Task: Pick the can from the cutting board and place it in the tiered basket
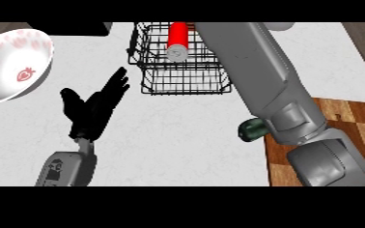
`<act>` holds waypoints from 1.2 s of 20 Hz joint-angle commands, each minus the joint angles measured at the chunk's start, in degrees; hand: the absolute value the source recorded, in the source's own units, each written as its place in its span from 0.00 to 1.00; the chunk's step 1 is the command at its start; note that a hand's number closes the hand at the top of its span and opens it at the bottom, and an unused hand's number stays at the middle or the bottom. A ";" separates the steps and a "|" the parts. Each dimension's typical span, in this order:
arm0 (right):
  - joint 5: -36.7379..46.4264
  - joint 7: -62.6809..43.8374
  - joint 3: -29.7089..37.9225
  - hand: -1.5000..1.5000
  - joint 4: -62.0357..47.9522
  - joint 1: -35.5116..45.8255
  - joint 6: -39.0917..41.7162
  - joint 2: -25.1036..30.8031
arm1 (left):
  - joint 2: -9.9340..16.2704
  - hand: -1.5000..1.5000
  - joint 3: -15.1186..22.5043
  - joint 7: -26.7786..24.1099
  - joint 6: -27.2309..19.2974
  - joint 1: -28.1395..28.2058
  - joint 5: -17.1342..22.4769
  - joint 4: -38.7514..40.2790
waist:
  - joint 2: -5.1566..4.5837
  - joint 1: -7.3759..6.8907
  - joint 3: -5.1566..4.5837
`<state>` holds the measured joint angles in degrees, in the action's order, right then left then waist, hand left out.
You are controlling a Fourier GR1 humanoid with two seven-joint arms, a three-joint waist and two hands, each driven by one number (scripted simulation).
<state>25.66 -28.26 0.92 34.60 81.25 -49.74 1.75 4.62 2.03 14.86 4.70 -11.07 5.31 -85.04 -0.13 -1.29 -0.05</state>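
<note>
Head view had our right forearm stretched up over the desk twd the tiered basket, w/ the right hand itself out of sight past the top edge, so we couldn't tell whether its fingers were apart or together. The can lay inside the basket's wire tray, red body w/ a grey end cap facing us, long axis running away from us, roughly in line w/ the forearm and just left of it. We couldn't tell if the hand was touching it. We judged the place step about done, w/ pulling the arm back clear of the wire rim as what was left.

Our left hand rested low on the left, fingers straight and spread, holding nothing, well apart from the can and below-left of the basket.

Other holders: a white bowl w/ red strawberry marks, far left of the left fingers, nothing seen in it. The cutting board sat at lower right under the right arm, w/ a dark green item at its left edge.
</note>
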 commanded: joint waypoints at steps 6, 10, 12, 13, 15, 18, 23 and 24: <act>-0.70 -8.02 -4.55 0.00 22.50 -16.87 12.23 7.00 | 1.11 0.50 -2.65 -2.39 0.34 4.45 1.13 0.30 | 1.57 4.75 0.09; -4.23 -8.65 -6.16 0.00 35.00 -26.18 21.76 12.47 | 1.26 0.50 -3.09 -1.54 -0.92 5.41 0.67 -1.19 | 1.96 6.22 0.15; -7.28 -10.46 -5.36 0.00 41.12 -29.19 27.30 16.41 | 1.22 0.50 -3.04 -1.78 -1.33 6.66 0.34 -2.14 | 2.17 6.74 0.16; -8.52 -10.10 -5.49 0.00 44.01 -32.60 29.25 17.68 | 2.17 0.50 -4.27 -1.68 -0.45 4.95 1.27 -0.62 | 1.91 7.23 0.15; -12.26 -10.30 -3.18 0.00 51.33 -37.33 32.55 21.53 | 2.27 0.50 -3.72 -1.41 -0.32 7.47 1.09 -2.53 | 2.18 7.26 0.21; -16.00 -15.93 -0.13 0.00 61.96 -42.40 37.64 27.24 | 1.78 0.50 -3.34 -0.12 -0.75 5.20 1.01 -2.31 | 2.02 7.38 0.15; -26.42 -16.64 11.25 0.00 77.45 -56.48 44.09 35.29 | 1.20 0.50 -3.46 -2.01 -0.77 5.53 0.87 -1.22 | 1.27 6.61 0.17; -27.16 -17.10 13.15 0.00 80.72 -60.32 43.61 34.98 | 1.87 0.50 -4.58 -1.78 -1.25 2.80 0.75 0.37 | 1.05 6.46 0.15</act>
<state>4.44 -43.92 7.12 104.61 30.77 -10.01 32.29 6.17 -1.76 13.24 3.59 -5.85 6.01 -86.18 1.38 5.50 0.09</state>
